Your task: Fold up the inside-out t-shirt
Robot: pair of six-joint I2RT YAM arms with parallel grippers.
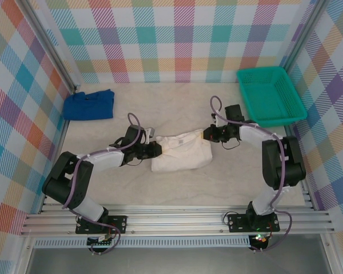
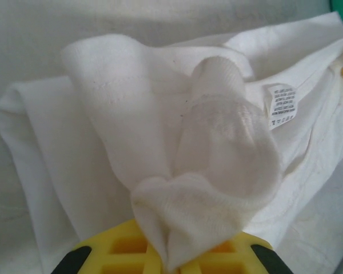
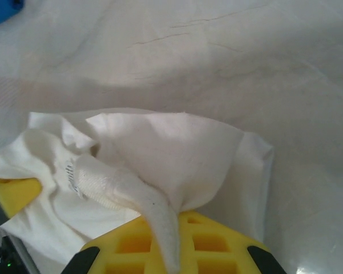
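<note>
Nearest, at the front edge of the table [image 1: 171, 108], stood both bases, with the left arm [image 1: 80, 177] reaching in toward the middle. At the back left lay a blue cloth [image 1: 90, 105], well apart from everything else. The left gripper [image 1: 154, 149] met the left edge of the t-shirt [image 1: 180, 153]. In its wrist view its yellow fingers [image 2: 126, 248] were clamped on a bunched, ribbed fold of white fabric, with a care label [image 2: 281, 106] showing to the right. The t-shirt lay crumpled mid-table between both grippers. The right gripper [image 1: 208, 135] met its upper right corner, fingers [image 3: 211, 240] pinched together on a narrow ribbed strip of the t-shirt. The right arm [image 1: 280, 165] reached in toward the middle. A green basket [image 1: 268, 94] sat at the back right.
</note>
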